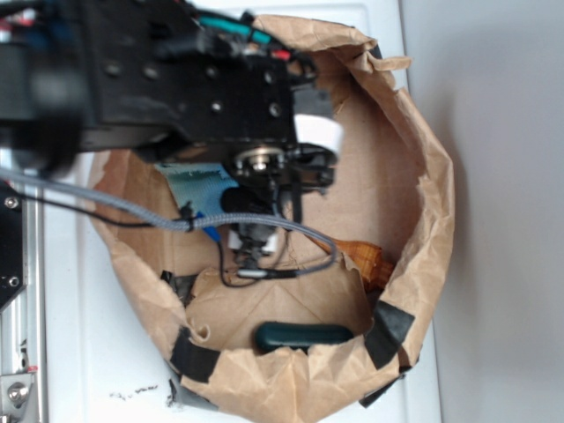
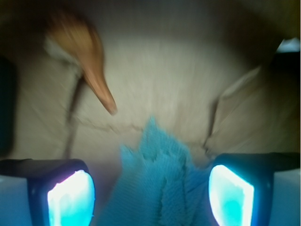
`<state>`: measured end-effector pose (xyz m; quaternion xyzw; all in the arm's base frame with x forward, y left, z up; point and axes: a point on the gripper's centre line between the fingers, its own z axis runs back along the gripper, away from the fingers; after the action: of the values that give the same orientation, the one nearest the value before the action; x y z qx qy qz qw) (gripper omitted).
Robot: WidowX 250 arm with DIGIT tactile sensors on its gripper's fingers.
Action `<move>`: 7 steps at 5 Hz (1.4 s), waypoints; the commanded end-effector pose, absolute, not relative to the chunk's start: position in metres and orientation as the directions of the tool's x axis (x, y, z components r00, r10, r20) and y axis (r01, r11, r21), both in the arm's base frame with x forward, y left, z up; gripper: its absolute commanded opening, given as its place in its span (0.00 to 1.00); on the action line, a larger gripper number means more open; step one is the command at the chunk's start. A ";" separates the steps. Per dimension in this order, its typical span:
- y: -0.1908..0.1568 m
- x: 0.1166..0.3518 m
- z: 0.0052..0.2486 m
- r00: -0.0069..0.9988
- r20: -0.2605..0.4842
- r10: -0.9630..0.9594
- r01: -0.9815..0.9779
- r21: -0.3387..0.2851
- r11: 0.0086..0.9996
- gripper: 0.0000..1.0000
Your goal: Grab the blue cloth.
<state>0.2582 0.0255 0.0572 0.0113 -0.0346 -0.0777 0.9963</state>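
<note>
Straddling the blue cloth, the gripper has its two lit pads spread apart, one on either side, with the frayed fabric bunched between them and nothing clamped yet. Closing too high risks pinching only loose threads, so the cloth could slip free on lifting. Ahead of the fingers, a tan pointed object lies apart on the brown paper floor. Further out, the crumpled paper wall rings everything; the cable could snag it. A dark green oblong object sits well clear.
</note>
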 end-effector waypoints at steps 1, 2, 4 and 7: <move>0.027 0.249 0.023 0.989 0.005 -0.145 0.143 0.123 0.982 1.00; 0.038 0.225 0.009 0.993 0.024 -0.113 0.107 0.177 0.978 0.54; 0.023 0.228 0.068 0.995 0.072 -0.073 0.068 0.065 0.996 0.00; 0.012 0.260 0.159 1.000 0.013 -0.022 0.023 -0.117 0.993 0.00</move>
<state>0.2541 0.0025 0.1472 -0.0607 0.0178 -0.0161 0.9979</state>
